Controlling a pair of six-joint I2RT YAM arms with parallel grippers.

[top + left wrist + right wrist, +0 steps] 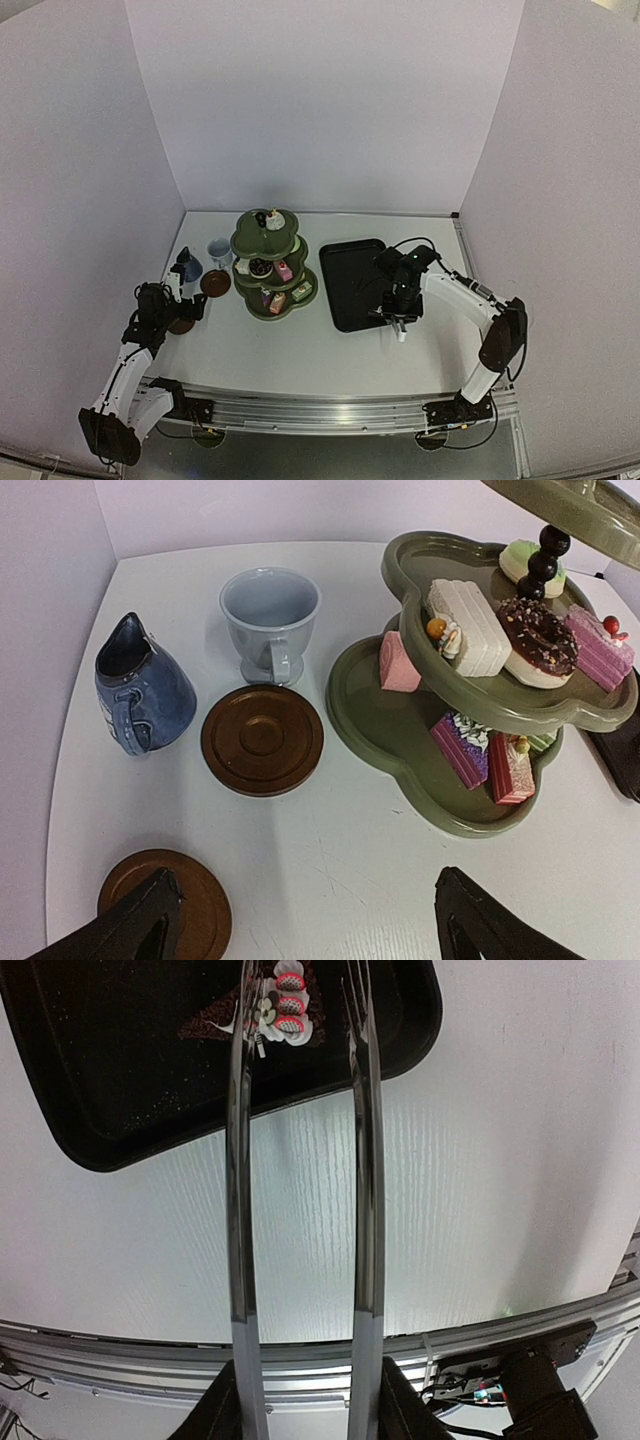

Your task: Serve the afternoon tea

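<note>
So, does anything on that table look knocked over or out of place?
No: the dark-blue jug, left of the pale cup, stands upright, and so does the pale cup. The saucer in front of them is bare.

Stand (385, 715): top tier cut by upper edge.
Near saucer (205, 910): partly behind left gripper (307, 878) jaw, cut below.
Tray (120, 1070): cut above.
Cake slice (285, 1005): partly behind tongs (366, 1160).

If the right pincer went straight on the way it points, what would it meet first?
Probably the chocolate cake slice on the black tray: it lies between the tips of the tongs that the right pincer holds, though their height above it is unclear.
</note>
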